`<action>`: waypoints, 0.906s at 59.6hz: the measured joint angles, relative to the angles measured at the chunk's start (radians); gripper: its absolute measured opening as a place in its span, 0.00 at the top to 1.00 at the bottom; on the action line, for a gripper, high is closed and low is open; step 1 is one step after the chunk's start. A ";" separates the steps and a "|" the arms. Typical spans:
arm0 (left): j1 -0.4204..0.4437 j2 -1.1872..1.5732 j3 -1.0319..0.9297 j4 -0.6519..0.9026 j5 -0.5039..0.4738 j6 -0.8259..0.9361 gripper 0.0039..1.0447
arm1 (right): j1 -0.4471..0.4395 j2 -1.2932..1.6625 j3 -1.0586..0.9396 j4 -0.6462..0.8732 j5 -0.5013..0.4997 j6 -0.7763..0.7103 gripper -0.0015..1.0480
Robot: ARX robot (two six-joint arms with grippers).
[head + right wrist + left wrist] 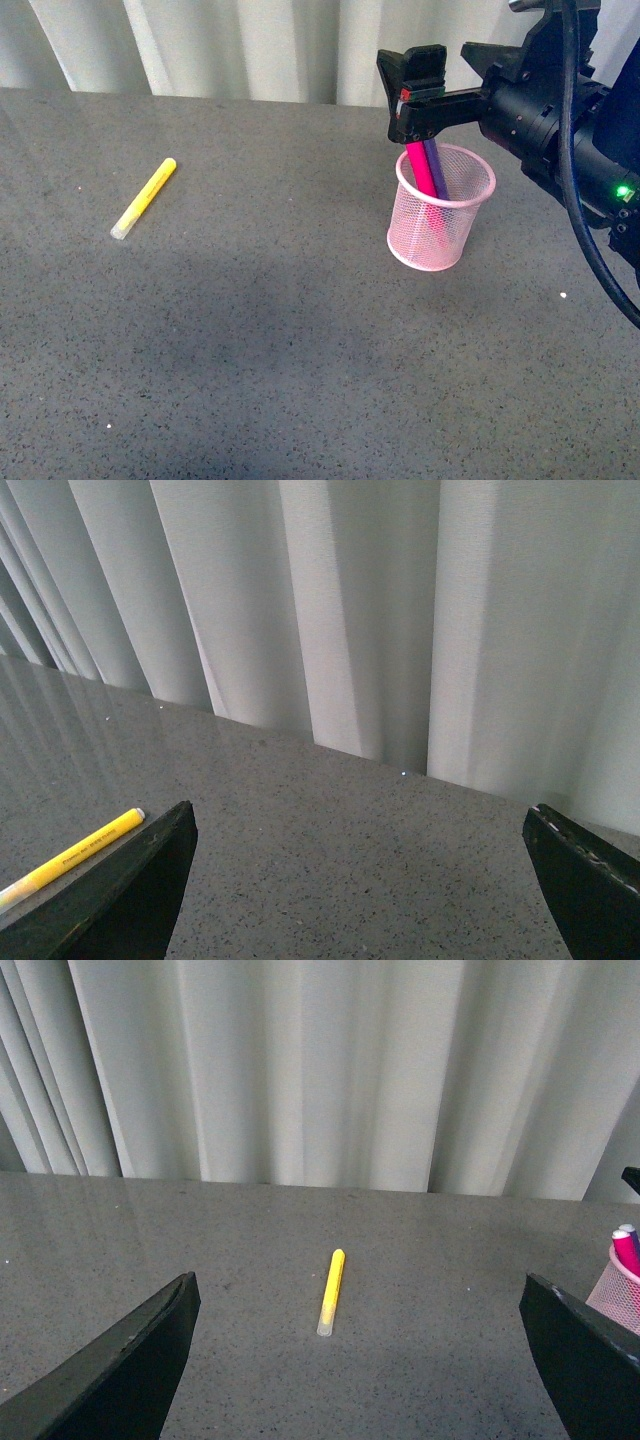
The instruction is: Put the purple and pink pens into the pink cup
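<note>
Front view: right gripper (pixel 418 100) directly above pink cup (pixel 441 208), spread open, empty (both pens (pixel 428 170) upright inside).

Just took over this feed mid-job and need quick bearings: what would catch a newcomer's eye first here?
The pale pink wire-mesh cup stands right of centre on the grey table, with a bright magenta-pink marker pen and a dark purple marker pen standing in it. The black right gripper hangs just above the pen tops, jaws spread wide in its wrist view. A lone yellow marker pen lies flat far to the left.
</note>
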 joint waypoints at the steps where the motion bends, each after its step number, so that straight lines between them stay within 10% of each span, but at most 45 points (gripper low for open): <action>1: 0.000 0.000 0.000 0.000 0.000 0.000 0.06 | -0.001 0.000 -0.002 0.000 0.000 0.000 0.07; 25: 0.000 -0.003 0.000 0.000 0.001 0.000 0.06 | -0.428 -0.869 -0.221 -0.411 0.159 -0.050 0.07; 46: 0.000 -0.003 0.000 0.000 0.000 0.000 0.06 | -0.460 -1.337 -0.595 -0.688 0.139 -0.073 0.07; 54: 0.000 -0.003 0.000 0.000 -0.001 0.000 0.06 | -0.396 -1.581 -0.756 -0.896 0.136 -0.090 0.32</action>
